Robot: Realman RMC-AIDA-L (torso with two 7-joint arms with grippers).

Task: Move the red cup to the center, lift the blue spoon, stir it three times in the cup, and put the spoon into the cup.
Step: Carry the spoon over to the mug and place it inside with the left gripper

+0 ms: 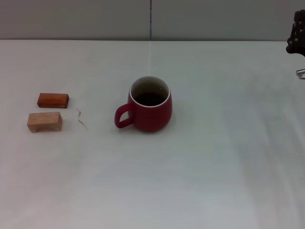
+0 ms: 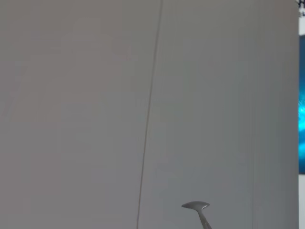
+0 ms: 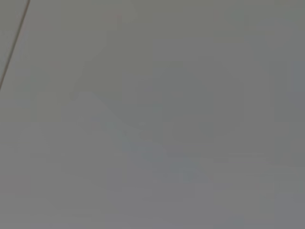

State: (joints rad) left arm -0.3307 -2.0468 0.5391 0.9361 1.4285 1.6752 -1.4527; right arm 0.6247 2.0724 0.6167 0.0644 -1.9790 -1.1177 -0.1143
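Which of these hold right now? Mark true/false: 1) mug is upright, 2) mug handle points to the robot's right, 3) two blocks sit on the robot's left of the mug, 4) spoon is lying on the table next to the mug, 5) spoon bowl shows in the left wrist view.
1) True. The red cup stands upright on the table, opening up.
2) False. Its handle points to the robot's left.
3) True. An orange-brown block and a pale wooden block sit on the robot's left of the cup, apart from it.
4) False. The head view shows no spoon on the table.
5) True. The blue spoon shows there by its grey metal bowl and neck, against the wall.
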